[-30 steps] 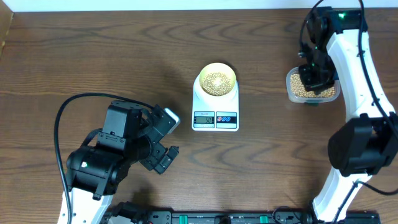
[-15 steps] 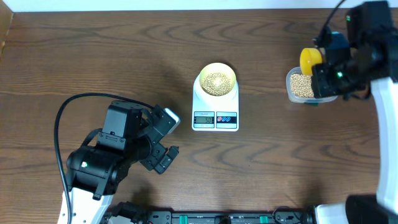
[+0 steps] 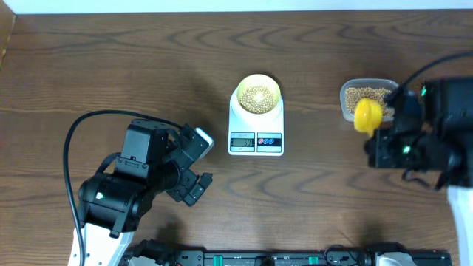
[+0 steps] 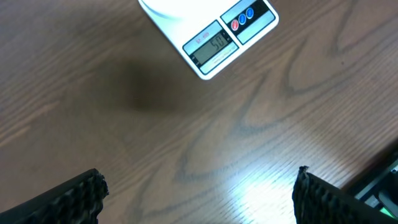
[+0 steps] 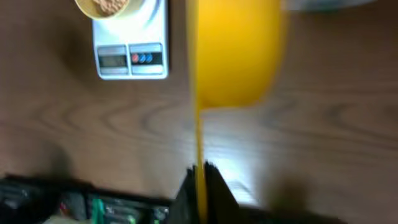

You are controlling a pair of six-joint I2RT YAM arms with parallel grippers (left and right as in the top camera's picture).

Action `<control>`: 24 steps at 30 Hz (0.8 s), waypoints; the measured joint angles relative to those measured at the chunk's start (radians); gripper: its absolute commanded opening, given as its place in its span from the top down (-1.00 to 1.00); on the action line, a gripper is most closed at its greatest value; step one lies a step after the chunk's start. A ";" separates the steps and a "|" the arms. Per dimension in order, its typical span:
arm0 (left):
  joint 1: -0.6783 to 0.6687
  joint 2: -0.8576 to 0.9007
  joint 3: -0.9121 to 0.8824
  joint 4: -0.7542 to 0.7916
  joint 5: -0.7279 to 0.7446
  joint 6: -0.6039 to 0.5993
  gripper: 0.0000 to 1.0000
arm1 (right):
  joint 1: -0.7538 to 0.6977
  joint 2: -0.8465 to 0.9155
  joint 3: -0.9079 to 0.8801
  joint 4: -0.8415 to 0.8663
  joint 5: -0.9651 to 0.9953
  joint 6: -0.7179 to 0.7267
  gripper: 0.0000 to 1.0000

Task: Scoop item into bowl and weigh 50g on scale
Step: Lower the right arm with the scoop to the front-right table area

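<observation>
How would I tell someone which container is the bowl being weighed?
Find the white scale in the middle of the brown wooden table. The bowl stands on its platform, holding beans. Unlike the clear rectangular tub of beans sitting straight on the table to the right, it is round and pale yellow.

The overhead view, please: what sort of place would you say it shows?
Probably a robotics test bench rather than a kitchen: a dark wood-grain table, a left robot arm and a right robot arm, and a white flat kitchen scale carrying a pale yellow bowl of tan beans.
</observation>
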 measured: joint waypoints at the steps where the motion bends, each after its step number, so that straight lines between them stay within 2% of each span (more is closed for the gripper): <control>1: 0.000 -0.001 0.000 -0.001 0.000 0.000 -0.96 | 0.000 -0.036 -0.074 0.042 -0.018 0.028 0.97; 10: 0.001 0.000 0.006 0.000 0.000 0.000 -0.96 | 0.000 -0.246 -0.655 0.452 -0.080 0.336 0.97; 17: 0.001 0.000 0.007 -0.001 0.000 0.000 -0.96 | 0.000 -0.277 -0.940 0.740 -0.053 0.548 0.97; 24: 0.000 0.000 0.008 0.000 0.000 0.000 -0.96 | 0.000 -0.278 -1.110 0.965 -0.042 0.615 0.98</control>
